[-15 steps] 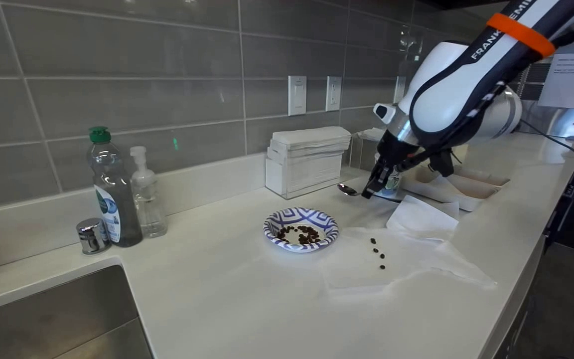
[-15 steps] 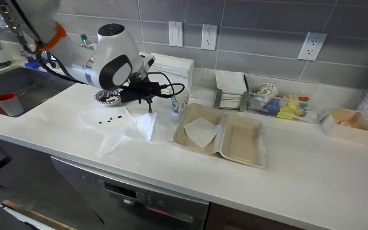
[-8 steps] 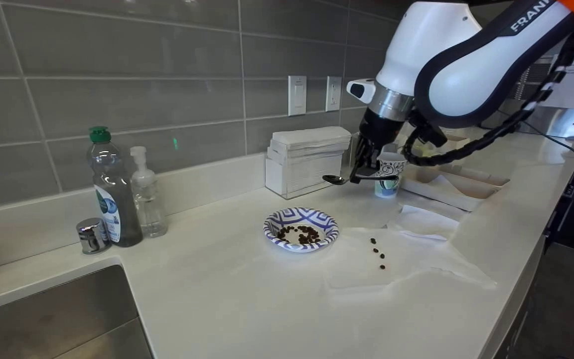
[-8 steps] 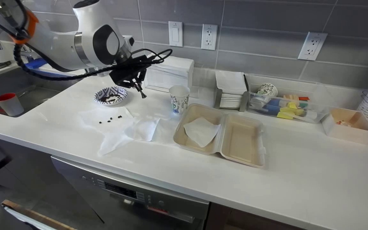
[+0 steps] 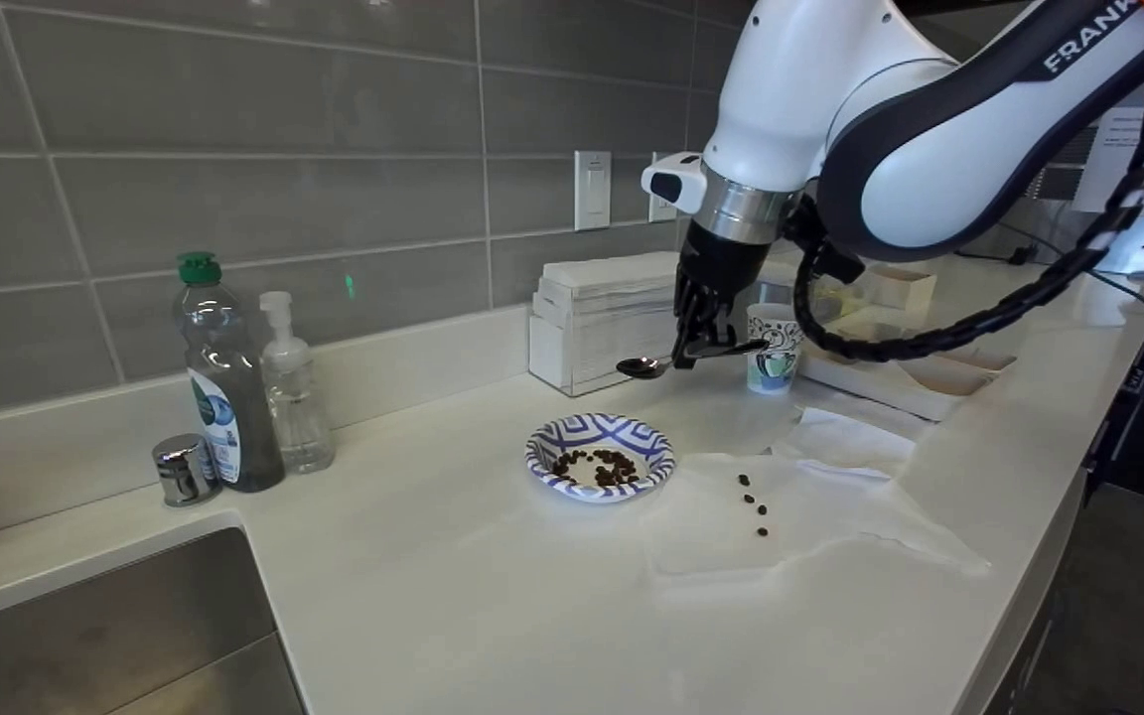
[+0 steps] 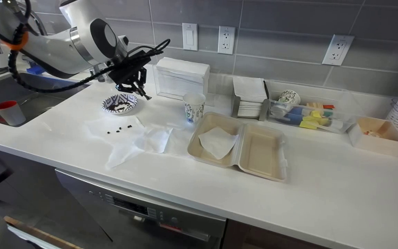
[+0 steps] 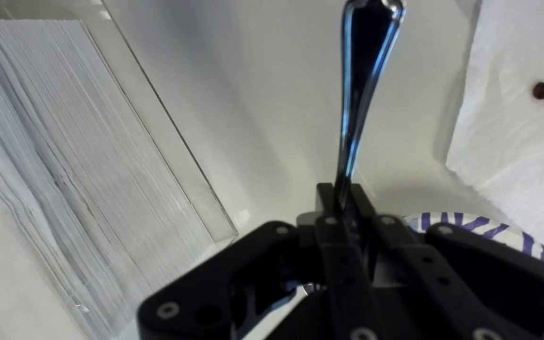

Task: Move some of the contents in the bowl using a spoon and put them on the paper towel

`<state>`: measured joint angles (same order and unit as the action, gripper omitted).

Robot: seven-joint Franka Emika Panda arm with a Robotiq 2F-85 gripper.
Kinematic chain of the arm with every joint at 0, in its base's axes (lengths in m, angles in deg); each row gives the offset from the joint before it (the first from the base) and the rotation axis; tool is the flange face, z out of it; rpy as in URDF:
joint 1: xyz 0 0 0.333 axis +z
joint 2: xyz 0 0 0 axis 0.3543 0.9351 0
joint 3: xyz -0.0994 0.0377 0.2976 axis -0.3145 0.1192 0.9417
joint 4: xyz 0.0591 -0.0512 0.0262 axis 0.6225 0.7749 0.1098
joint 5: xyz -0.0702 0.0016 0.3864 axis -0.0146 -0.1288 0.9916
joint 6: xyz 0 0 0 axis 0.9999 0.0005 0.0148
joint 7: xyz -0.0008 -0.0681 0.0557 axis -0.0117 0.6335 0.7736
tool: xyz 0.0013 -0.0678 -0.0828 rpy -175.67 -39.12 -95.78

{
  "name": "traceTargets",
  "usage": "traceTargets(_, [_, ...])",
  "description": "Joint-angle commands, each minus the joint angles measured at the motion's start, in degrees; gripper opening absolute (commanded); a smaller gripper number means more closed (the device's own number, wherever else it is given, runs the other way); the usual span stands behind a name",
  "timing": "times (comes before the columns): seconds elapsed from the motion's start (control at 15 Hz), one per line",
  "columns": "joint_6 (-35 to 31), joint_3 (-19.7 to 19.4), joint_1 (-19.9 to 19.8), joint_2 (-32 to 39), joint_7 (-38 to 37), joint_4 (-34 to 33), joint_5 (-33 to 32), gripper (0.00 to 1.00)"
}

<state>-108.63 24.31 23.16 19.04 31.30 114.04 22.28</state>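
Note:
My gripper (image 5: 683,359) is shut on the handle of the spoon (image 5: 642,368), held level above the counter behind the bowl (image 5: 600,429). The spoon's scoop points left in that exterior view; no contents can be made out in it. In the wrist view the handle (image 7: 364,56) sticks out from the fingertips (image 7: 345,193), and the bowl's rim (image 7: 489,229) shows at lower right. Dark brown contents (image 5: 617,469) lie in the bowl. Several loose bits (image 5: 762,509) lie on the rumpled white paper towel (image 5: 711,541) beside it. The gripper (image 6: 139,89) is also right of the bowl (image 6: 130,99) in an exterior view.
A clear holder of white napkins (image 5: 622,323) stands by the wall close to the gripper. A patterned paper cup (image 6: 194,107) and an open takeout container (image 6: 261,152) stand beyond the towel. Soap bottles (image 5: 219,397) stand near the sink (image 5: 105,616).
My gripper has lifted the spoon away from beside the folded towel end and moved it toward the bowl. The towel's raised fold has dropped flatter.

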Motion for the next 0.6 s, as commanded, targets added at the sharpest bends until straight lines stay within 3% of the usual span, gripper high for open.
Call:
traceTargets(0.0, [0.12, -0.55, 0.52, 0.07, 0.22, -0.13, 0.16, 0.08])
traceTargets(0.07, [0.12, -0.55, 0.52, 0.14, 0.22, -0.20, 0.13, 0.02])
traceTargets(0.53, [2.89, 2.21, 3.79, 3.13, 2.18, -2.36, 0.33, 0.02])
